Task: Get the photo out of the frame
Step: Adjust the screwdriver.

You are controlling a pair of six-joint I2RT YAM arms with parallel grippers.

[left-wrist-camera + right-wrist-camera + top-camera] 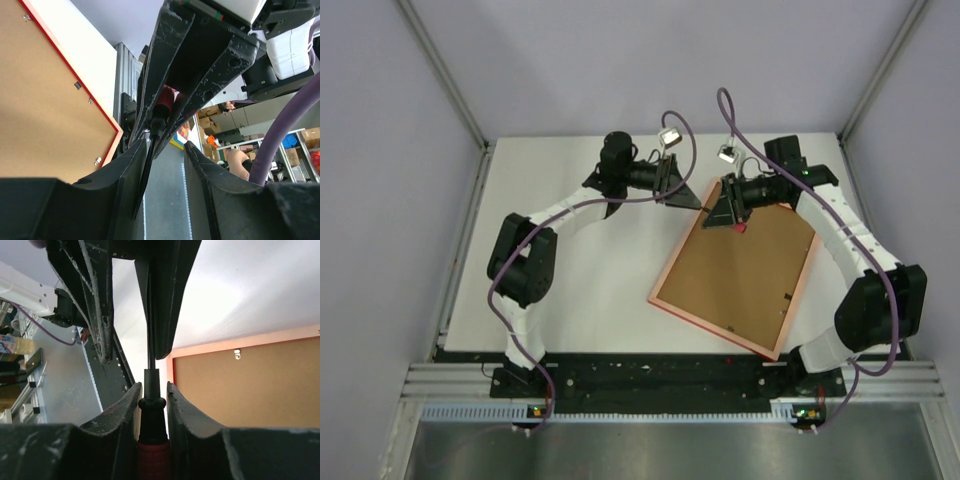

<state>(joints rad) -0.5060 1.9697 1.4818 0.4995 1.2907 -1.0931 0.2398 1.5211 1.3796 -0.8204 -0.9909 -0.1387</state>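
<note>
Frame (715,327) lies back-up on counter (590,270), photo hidden inside; right gripper (152,390) clenches screwdriver (151,410), left gripper (164,145) loosely brackets its shaft, likely a handover for prying tabs.

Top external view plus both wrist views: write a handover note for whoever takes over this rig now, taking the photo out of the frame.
Left gripper: open, jaws apart around the tool's thin shaft.
Right gripper: shut on the red-handled tool.
Frame: face down on the table, brown back up, both grippers at its far corner.
Photo: hidden.
Done: nothing out; back tabs look in place.
Left: release the back, lift out the photo.
</note>
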